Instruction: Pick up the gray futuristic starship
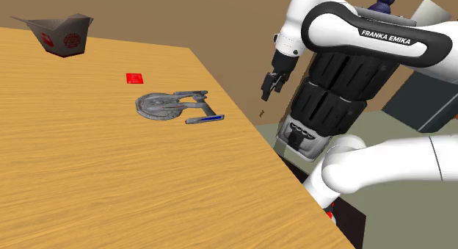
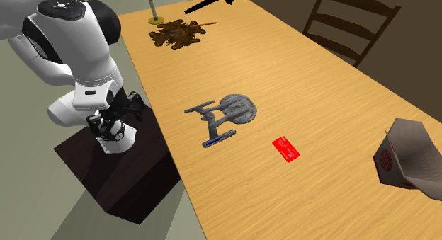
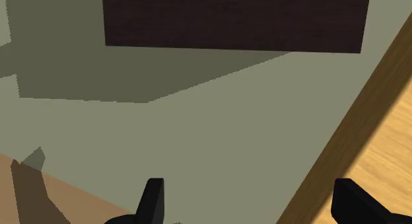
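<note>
Claw: the claw (image 3: 254, 213) is open, its fingers well apart with nothing between them; it hangs off the surface's edge, over the floor (image 3: 198, 130) near the stand (image 2: 120, 178)
Starship: the grey starship (image 1: 175, 108) lies flat on the wooden surface (image 1: 103, 189), not far from the edge nearest the arm and well apart from the claw
Handling: probably stiff and light; the thin engine rods look fragile, and the wide flat saucer would likely slip
Hold: best across the narrow hull behind the saucer, from above
Container: the grey carton (image 1: 62, 33) with a red emblem stands open-topped, well apart from the starship; its contents cannot be made out
</note>
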Robot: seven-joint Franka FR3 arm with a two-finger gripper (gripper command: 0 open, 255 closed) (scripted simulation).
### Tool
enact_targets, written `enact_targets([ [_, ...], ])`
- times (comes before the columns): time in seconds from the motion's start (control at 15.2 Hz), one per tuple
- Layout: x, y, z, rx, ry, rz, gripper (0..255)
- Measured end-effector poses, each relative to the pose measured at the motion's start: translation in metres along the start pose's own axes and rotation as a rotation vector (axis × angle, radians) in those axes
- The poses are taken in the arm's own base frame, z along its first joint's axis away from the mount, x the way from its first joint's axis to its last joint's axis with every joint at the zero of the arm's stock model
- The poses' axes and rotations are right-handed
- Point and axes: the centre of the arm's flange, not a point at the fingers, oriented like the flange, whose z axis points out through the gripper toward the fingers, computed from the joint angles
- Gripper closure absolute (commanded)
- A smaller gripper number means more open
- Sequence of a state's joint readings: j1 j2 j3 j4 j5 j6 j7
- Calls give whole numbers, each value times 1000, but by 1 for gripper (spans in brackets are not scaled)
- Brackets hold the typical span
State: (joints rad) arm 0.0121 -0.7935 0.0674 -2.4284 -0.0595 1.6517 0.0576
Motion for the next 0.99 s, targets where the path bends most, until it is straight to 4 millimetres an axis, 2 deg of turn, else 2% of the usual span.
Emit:
enact_targets([
  [0.2,7,-11,-1,2,3,7,0],
  [0.66,57,-79,-4,16,21,44,0],
  [0.79,78,-104,-3,21,27,55,0],
  [0.99,100,-129,-7,28,35,73,0],
])
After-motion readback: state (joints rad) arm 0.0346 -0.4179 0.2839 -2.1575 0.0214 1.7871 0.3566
